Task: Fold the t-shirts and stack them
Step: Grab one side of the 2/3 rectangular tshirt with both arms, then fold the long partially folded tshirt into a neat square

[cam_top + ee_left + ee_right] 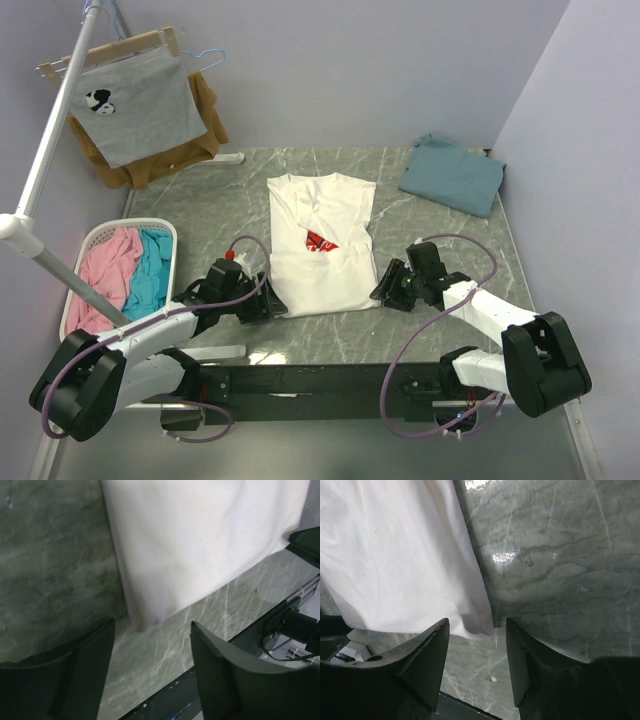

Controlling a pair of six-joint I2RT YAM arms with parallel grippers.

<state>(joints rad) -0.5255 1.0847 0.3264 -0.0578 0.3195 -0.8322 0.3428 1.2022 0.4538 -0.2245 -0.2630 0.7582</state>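
The white t-shirt (320, 245) lies flat near the middle of the bench (440, 240). Its long axis runs from the near edge toward the far wall, with the neckline at the far end and the hem nearest the arms. A fold across the chest leaves only part of the red logo (322, 241) showing. The teal-blue t-shirt (452, 175) lies folded at the far right corner, well apart from the white one.

The left hand (262, 305) sits low at the near left corner of the hem. Its fingers (95, 655) are spread, and the cloth corner lies just ahead of the gap, ungripped. The right hand (382, 292) mirrors it at the near right corner. Its fingers (427, 655) are also spread, with the corner tip lying between them, unpinched.

Bare marble shows on both sides of the white shirt: on the left up to the laundry basket (95, 238), on the right to the bench edge. The black base rail (320, 385) runs along the near edge, nearer the arms than the hem.
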